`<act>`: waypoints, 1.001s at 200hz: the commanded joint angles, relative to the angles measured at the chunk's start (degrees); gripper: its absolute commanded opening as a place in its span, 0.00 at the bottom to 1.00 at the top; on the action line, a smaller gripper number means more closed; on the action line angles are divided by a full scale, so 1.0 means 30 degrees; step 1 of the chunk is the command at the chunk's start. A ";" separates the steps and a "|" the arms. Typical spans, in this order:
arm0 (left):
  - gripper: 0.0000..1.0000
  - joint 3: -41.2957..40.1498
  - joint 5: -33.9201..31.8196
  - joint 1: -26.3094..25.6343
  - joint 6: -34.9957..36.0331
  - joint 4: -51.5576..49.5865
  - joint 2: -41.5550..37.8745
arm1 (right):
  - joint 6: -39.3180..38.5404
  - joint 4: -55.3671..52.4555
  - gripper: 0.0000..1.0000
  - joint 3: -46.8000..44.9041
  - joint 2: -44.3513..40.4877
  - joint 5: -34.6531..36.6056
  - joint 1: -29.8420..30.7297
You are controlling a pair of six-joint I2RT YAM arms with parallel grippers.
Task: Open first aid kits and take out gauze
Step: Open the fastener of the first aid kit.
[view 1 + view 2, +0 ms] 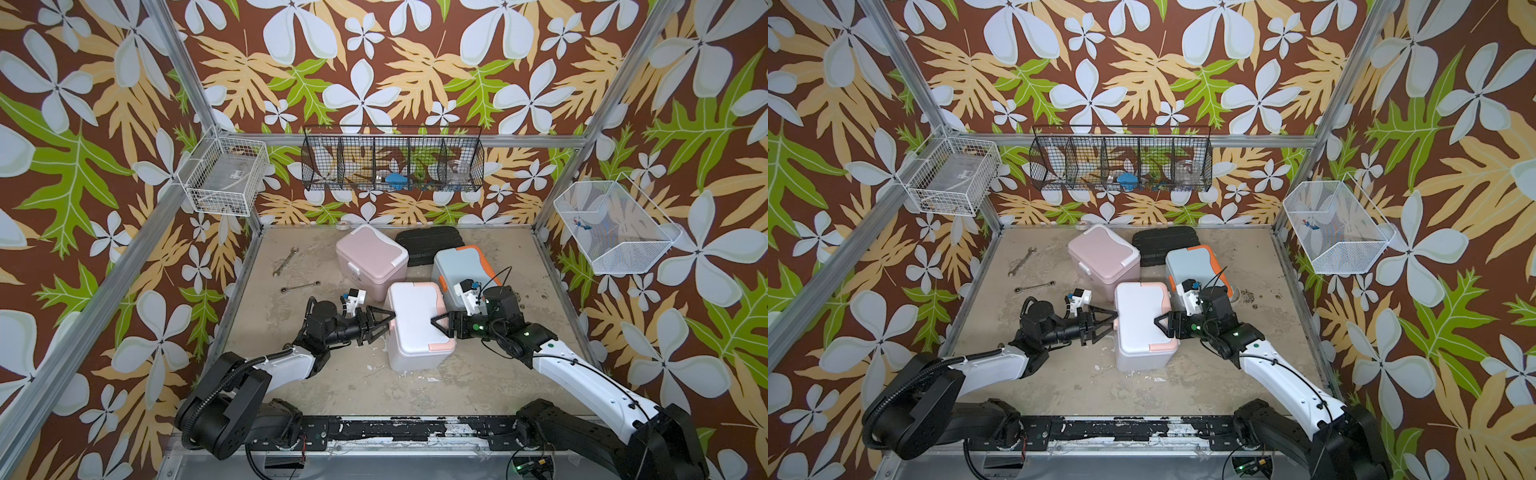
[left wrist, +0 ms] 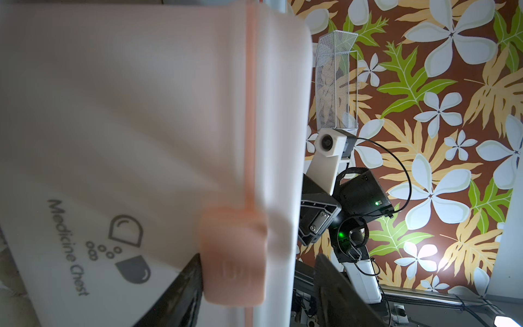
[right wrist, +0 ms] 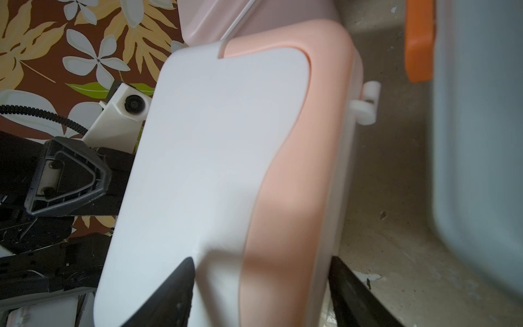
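Left gripper (image 1: 390,319) straddles the latch (image 2: 233,254) of the white-and-peach kit (image 1: 415,328), jaws open; right gripper (image 1: 434,322) brackets its opposite edge (clamped? can't tell). It, the pink kit (image 1: 370,253) and the blue kit (image 1: 459,266) sit shut mid-table; no gauze out yet.

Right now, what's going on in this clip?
The two arms flank the white-and-peach kit, one on each side. The left gripper has open jaws straddling the peach latch. The right gripper sits astride the opposite, peach-handled edge of the lid, grip unclear. That lid is down, the pink kit and blue kit behind look shut, and no gauze shows.
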 commanded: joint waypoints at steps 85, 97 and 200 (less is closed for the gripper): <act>0.61 0.1438 -0.1290 0.0043 0.3187 -0.5505 -0.2235 | -0.1550 -0.3616 0.71 0.0448 0.1413 0.3688 0.1366; 0.61 0.1516 -0.1440 0.0156 0.3500 -0.6224 -0.2438 | -0.1620 -0.3902 0.71 0.0558 0.1617 0.4391 0.1655; 0.62 0.1278 -0.1167 0.1821 0.4311 -0.8978 -0.4699 | -0.1822 -0.5005 0.71 0.1214 0.3221 0.8066 0.3311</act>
